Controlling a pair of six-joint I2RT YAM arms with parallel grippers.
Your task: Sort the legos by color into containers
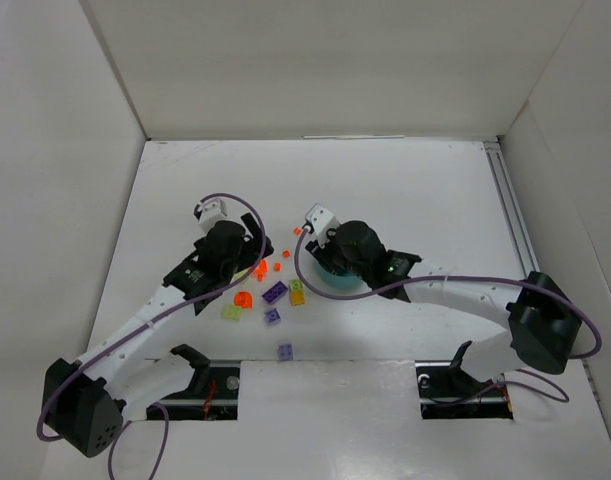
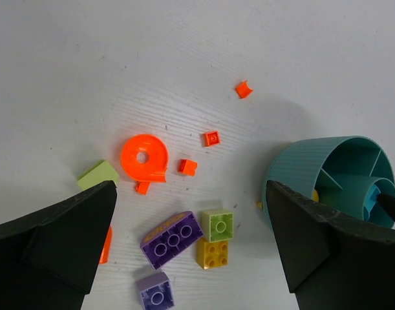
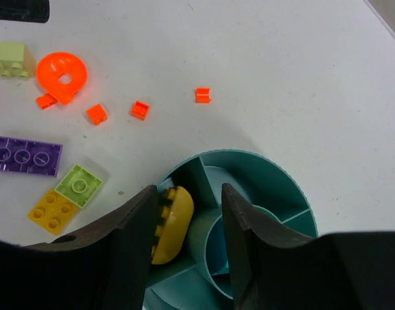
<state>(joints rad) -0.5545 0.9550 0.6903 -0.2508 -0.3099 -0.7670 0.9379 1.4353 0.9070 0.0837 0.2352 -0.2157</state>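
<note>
One white worktop (image 1: 385, 190), boxed by white walls (image 1: 315, 70). Loose legos (image 2: 173, 239) lie at the dish's (image 3: 275, 174) 9 o'clock, under the wide-apart, empty left claw (image 2: 189, 194). Right claw (image 3: 189, 190) stands parted over the dish; a yellow piece (image 3: 174, 219), half hidden, lies below inside a wedge. From above, the arm covers most of the dish.

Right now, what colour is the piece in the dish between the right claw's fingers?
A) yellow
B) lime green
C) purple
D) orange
A: a yellow rounded piece sits in a wedge section of the teal dish, framed by the open right claw.
</note>
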